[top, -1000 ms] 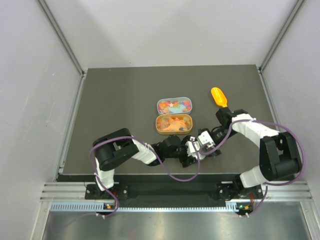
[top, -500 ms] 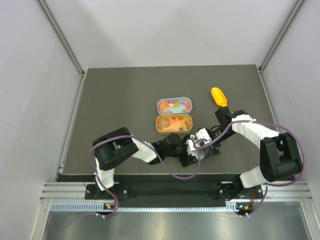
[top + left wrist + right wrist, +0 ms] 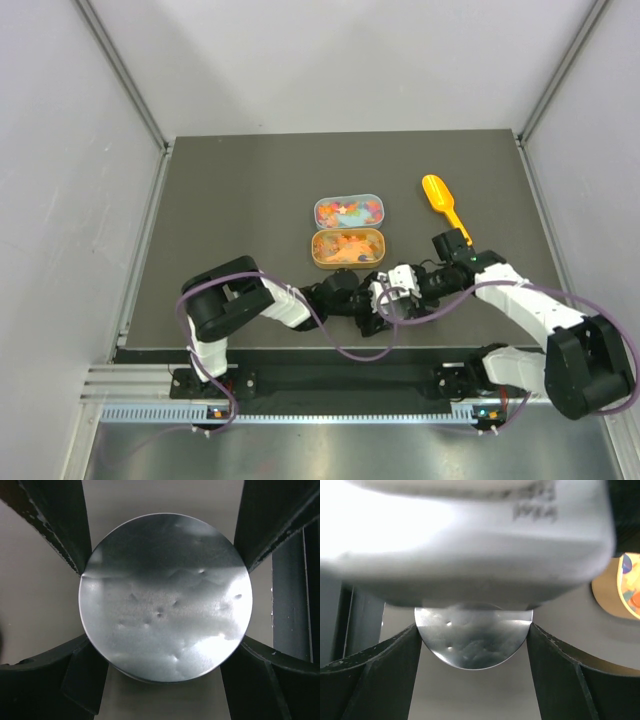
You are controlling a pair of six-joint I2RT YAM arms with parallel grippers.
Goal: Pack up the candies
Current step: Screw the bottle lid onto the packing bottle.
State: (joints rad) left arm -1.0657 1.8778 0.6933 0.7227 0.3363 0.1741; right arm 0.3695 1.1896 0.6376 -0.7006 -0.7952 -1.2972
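While left hand (image 3: 376, 306) clamps round silver metal disc (image 3: 165, 597) at wide spread, right hand (image 3: 402, 284) flanks same disc, grip unclear. Tiny multicoloured candies (image 3: 346, 245) in oval tan tin (image 3: 316, 248): just beyond both hands, neither clearly nearer.

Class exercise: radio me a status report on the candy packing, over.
Left gripper and right gripper both shut on round silver disc. Candies in two open trays. Orange scoop lies apart, nothing blocking.

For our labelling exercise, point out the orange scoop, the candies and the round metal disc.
orange scoop (image 3: 437, 191), top view, its bowl.
candies (image 3: 348, 210), top view, multicoloured pile's middle.
round metal disc (image 3: 165, 597), left wrist view, its centre.
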